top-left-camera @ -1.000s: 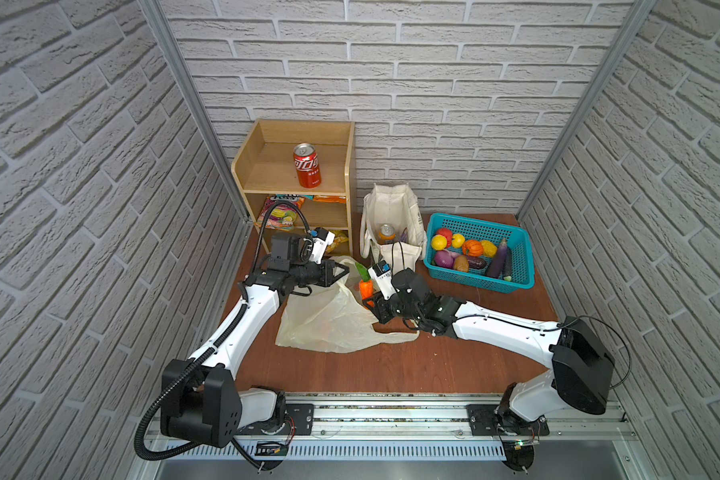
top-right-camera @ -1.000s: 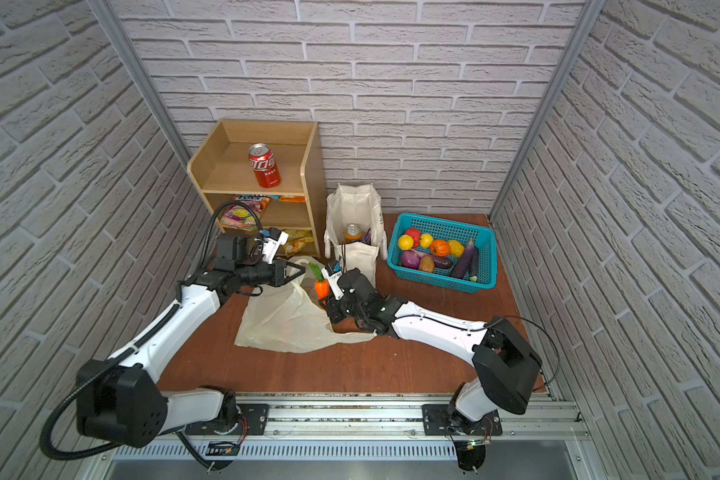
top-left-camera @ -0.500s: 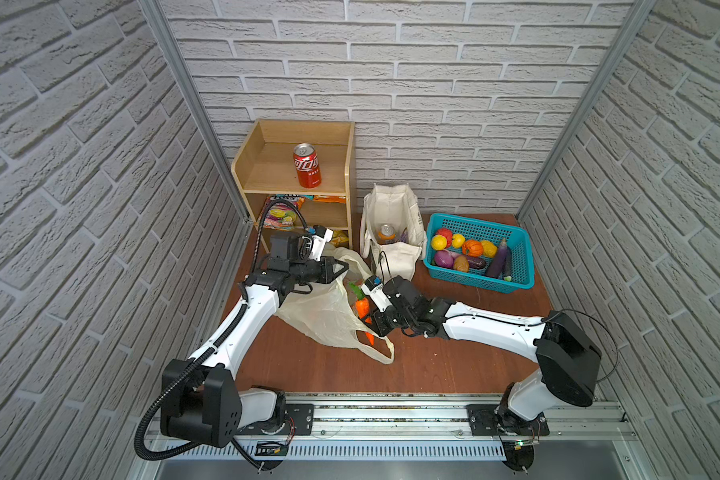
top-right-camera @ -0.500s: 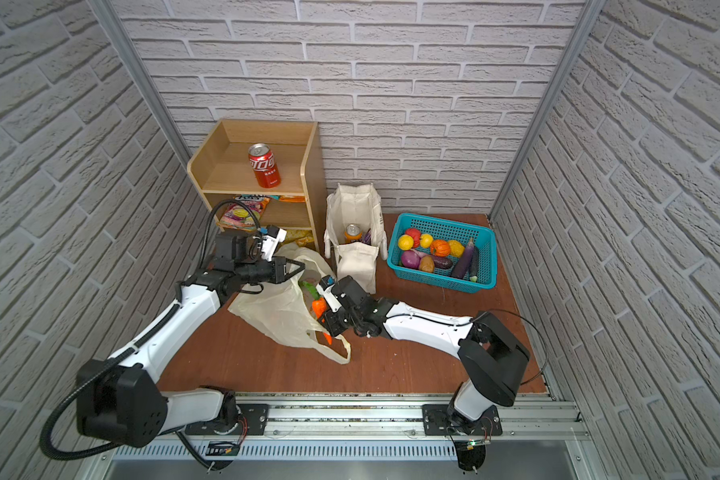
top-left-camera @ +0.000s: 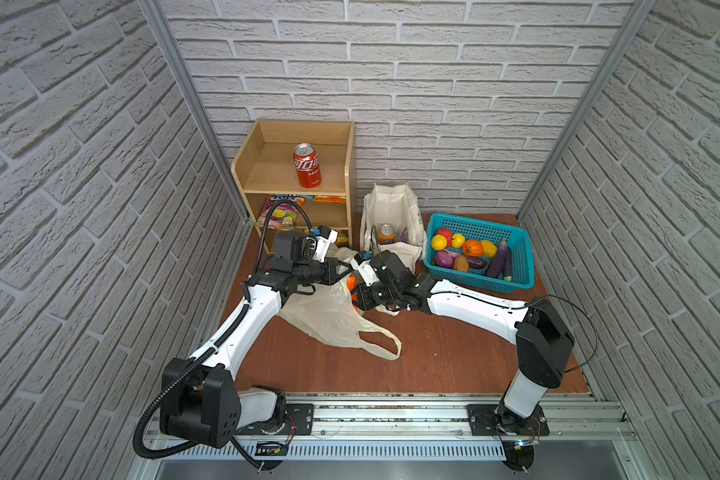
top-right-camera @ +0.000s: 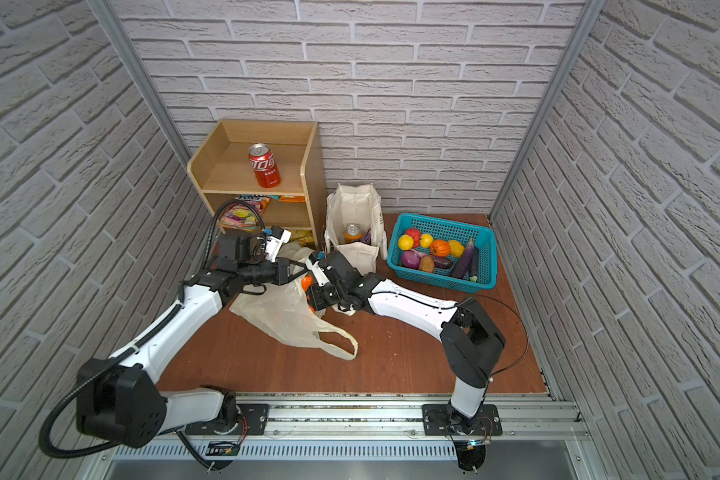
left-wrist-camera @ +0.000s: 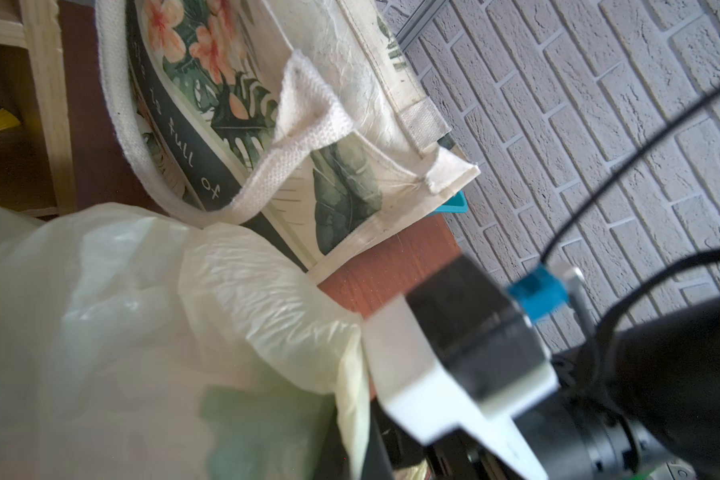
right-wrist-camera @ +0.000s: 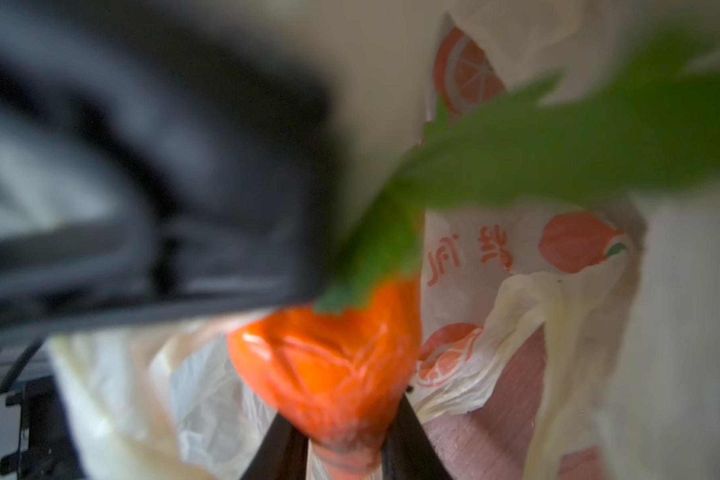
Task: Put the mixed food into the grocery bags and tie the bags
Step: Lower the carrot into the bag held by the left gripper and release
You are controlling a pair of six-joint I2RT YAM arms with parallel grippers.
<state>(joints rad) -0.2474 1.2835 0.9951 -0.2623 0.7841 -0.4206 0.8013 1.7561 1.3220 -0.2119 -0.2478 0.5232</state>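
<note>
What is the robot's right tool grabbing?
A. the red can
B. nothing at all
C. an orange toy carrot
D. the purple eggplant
C: in the right wrist view, the right tool is closed on the narrow end of an orange toy carrot with a green leafy top.

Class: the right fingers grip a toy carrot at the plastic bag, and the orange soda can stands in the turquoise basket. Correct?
No. Both top views show the orange soda can inside the canvas tote, not the turquoise basket. The right fingers do grip the toy carrot at the plastic bag.
</note>
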